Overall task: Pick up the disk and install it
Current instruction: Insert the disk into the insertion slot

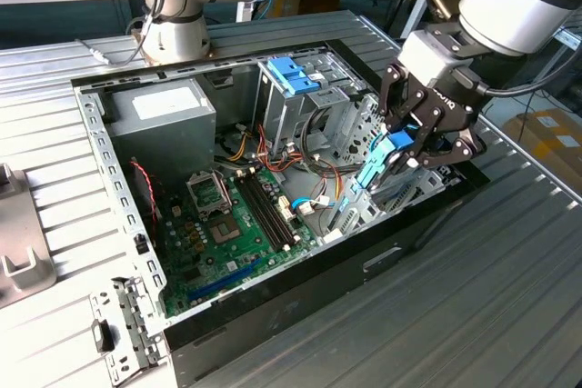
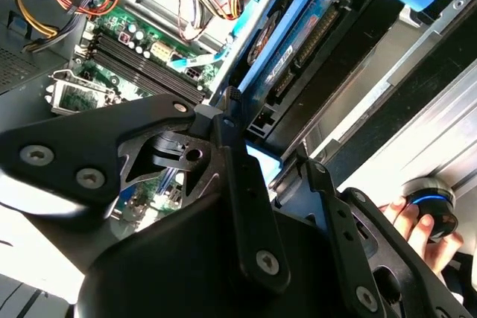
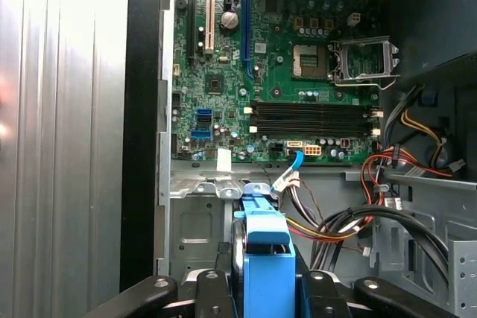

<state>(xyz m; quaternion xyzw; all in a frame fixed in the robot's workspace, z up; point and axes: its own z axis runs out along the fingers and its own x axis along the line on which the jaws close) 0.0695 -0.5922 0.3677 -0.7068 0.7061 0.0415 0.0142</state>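
**Disk gripped over the case's right-hand bay**

The disk [image 1: 375, 170], dark with blue side rails, hangs on edge and tilted at the exterior view's right side of the open computer case [image 1: 273, 315]. It is just above the metal drive bay [image 1: 409, 185] by the case's near wall. The gripper [image 1: 400, 154] has its fingers clamped on the disk from both sides; in the first wrist view its blue rail sits squeezed between them.

Further into the case lies the green motherboard [image 1: 241, 224], with red and yellow cables [image 1: 318, 174] trailing across. The grey power supply [image 1: 164, 111] fills the far left corner. A blue latch [image 1: 289, 74] tops the far cage.

In the second wrist view a person's hand [image 2: 402, 217] rests by a round knob [image 2: 431, 197].
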